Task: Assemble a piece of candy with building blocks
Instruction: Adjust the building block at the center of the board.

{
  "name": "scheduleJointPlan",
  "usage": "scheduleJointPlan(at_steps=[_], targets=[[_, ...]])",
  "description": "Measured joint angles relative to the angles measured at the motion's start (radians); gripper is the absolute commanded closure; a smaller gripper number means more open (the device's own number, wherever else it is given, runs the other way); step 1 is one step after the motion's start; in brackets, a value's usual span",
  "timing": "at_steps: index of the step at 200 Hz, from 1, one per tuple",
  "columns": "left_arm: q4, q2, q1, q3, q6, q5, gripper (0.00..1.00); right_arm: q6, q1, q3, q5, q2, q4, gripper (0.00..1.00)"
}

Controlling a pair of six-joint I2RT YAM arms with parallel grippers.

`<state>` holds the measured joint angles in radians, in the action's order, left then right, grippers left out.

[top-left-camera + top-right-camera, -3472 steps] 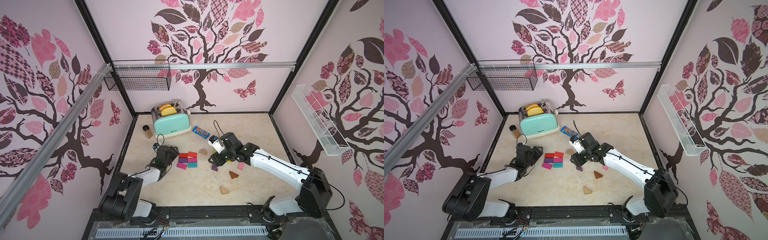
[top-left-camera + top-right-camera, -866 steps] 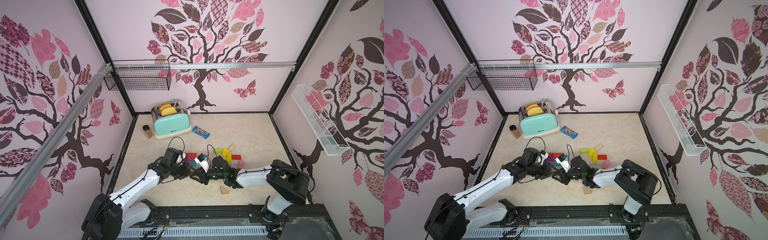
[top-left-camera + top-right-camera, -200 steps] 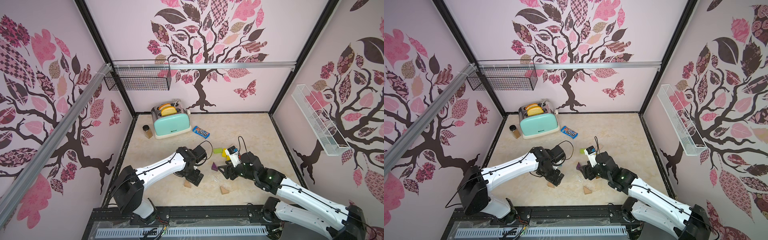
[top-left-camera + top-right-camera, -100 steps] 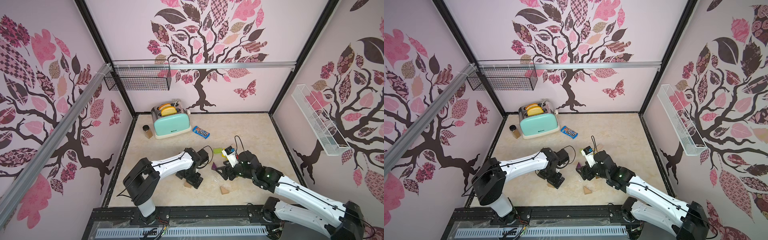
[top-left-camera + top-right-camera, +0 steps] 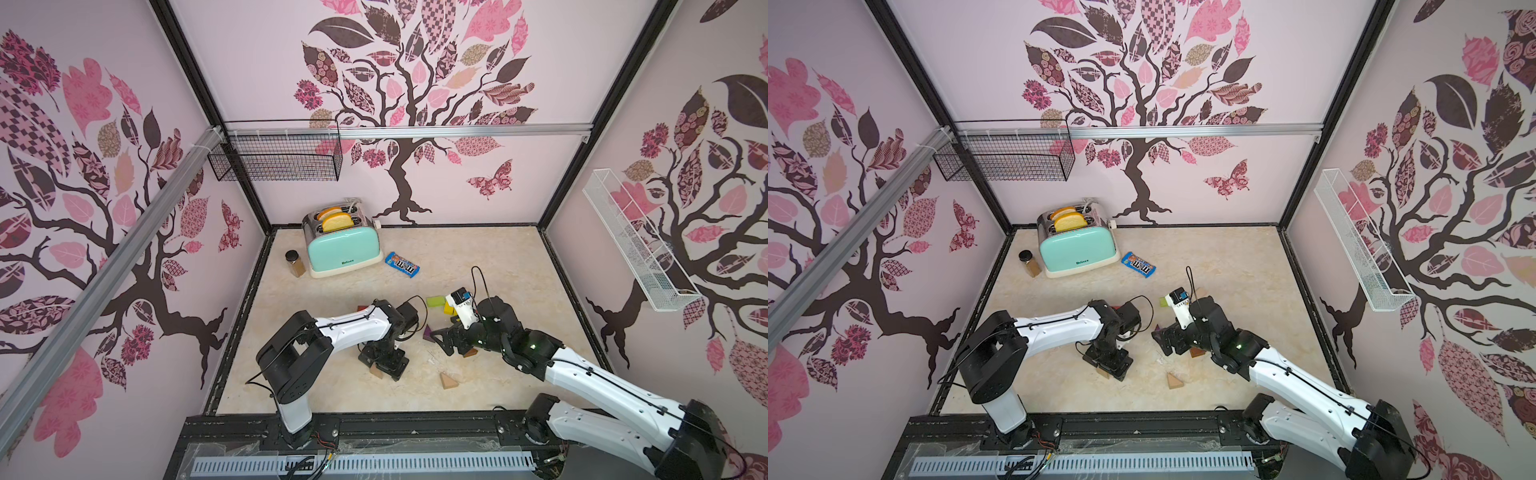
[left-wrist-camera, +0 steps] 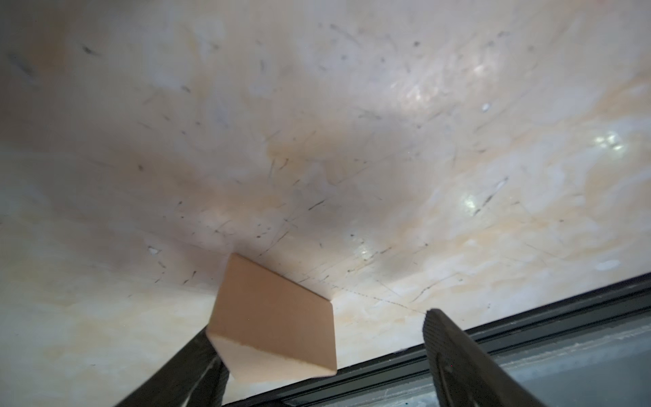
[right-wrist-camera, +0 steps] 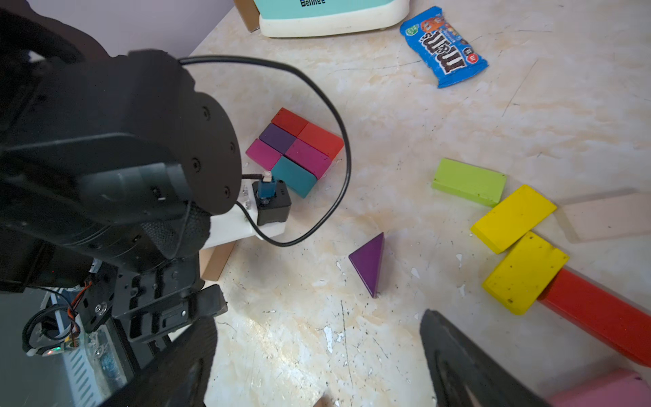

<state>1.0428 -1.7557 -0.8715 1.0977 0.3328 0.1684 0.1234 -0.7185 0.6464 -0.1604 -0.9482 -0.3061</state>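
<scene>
A tan triangle block (image 6: 274,317) lies on the table between my left gripper's (image 6: 320,327) open jaws. It rests against one finger, with a gap to the other finger (image 6: 454,352). In both top views this left gripper (image 5: 384,365) (image 5: 1108,368) points down near the table's front. My right gripper (image 7: 317,324) is open and holds nothing. A purple triangle (image 7: 370,262) (image 5: 428,332) lies just ahead of it. A joined patch of red, purple, magenta and teal blocks (image 7: 296,148) lies beyond the left arm. Green (image 7: 468,181), yellow (image 7: 512,218), red (image 7: 599,313) and pink (image 7: 599,391) blocks lie to one side.
A mint toaster (image 5: 343,247), a spice jar (image 5: 294,262) and a blue M&M's packet (image 5: 401,264) stand at the back. Another tan triangle (image 5: 448,380) lies near the front, and a brown one (image 5: 471,353) sits under the right arm. The black frame rail (image 6: 528,310) runs along the table's front, close to the left gripper.
My left gripper has settled over the tan triangle and its jaws have opened wider. The right gripper's jaws have spread wider; the purple triangle has stayed put.
</scene>
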Motion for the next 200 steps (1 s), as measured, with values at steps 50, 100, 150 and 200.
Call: scheduleJointPlan(at_steps=[50,100,150,200], targets=[[-0.048,0.020,0.000,-0.002,0.058,0.082,0.17,-0.007,0.030,0.000,-0.008,0.027,0.000,0.07],[-0.064,0.085,-0.001,-0.064,0.095,0.085,0.17,-0.009,0.032,0.000,-0.019,0.040,0.000,0.07],[-0.095,0.131,-0.036,-0.126,0.158,0.097,0.17,-0.008,0.033,0.000,-0.030,0.050,0.000,0.07],[-0.181,0.174,-0.061,-0.179,0.235,0.152,0.17,-0.008,0.033,0.000,-0.034,0.061,-0.001,0.07]])
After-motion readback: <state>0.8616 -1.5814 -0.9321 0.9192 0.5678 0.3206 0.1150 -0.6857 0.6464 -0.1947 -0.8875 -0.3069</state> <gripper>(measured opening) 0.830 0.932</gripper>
